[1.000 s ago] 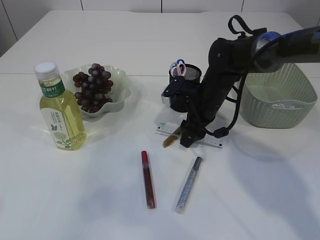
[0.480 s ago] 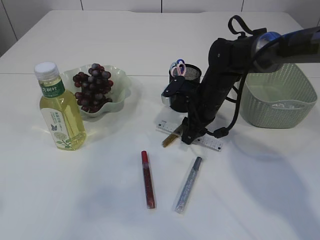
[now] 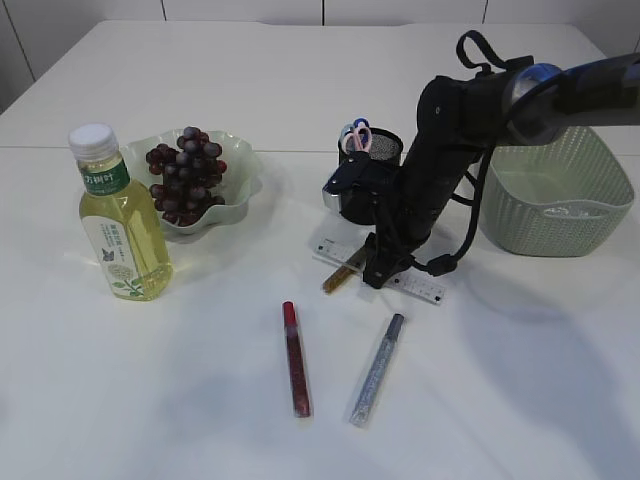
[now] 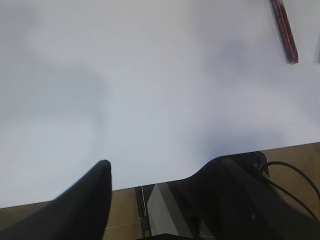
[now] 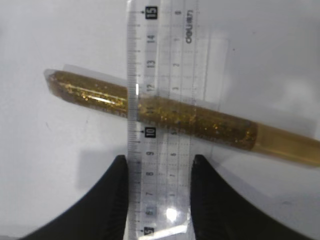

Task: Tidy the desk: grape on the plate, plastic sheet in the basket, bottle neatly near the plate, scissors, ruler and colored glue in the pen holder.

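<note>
Ruler (image 5: 165,115), transparent, lies flat on the surface between the right fingers (image 5: 120,200), its long axis running straight ahead from them; they press its two long edges. Gold glitter glue (image 5: 180,117) crosses it just beyond the fingertips.

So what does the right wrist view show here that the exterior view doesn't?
Only the right wrist view shows the right gripper fingers flanking the clear ruler, which lies over the gold glitter glue, and its printed numbers. Only the exterior view shows the bottle, grapes on the plate, pen holder, basket, red glue and silver glue. Both share ruler, gold glue and white table.
</note>
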Tool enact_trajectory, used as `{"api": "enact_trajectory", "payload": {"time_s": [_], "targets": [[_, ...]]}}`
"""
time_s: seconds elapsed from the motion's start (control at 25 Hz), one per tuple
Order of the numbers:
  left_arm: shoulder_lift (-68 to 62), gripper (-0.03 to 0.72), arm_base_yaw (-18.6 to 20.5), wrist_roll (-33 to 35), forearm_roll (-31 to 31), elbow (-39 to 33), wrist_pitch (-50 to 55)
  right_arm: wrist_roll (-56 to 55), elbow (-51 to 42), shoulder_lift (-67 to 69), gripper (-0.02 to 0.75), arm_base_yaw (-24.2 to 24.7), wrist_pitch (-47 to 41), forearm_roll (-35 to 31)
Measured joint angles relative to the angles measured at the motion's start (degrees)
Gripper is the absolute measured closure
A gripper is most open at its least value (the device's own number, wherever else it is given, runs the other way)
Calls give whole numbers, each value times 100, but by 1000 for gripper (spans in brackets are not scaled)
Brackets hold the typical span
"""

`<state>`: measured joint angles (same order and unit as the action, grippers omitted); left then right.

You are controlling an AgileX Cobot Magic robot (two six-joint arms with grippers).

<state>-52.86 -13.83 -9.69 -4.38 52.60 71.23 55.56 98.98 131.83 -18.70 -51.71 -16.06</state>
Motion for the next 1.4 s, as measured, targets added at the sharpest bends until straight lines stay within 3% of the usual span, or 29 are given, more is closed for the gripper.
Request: {"api": "enact_trajectory", "payload": {"time_s": [0.72, 1.2, 1.4], "targets": [[0, 211, 0, 0, -91, 0, 0, -79, 622, 15, 450, 0, -923, 0], [0, 230, 0, 0, -104, 0, 0, -1813, 1321, 24, 450, 0, -1778, 352], [0, 230, 0, 0, -104, 0, 0, -3145, 1705, 24, 450, 0, -1797, 915]]}}
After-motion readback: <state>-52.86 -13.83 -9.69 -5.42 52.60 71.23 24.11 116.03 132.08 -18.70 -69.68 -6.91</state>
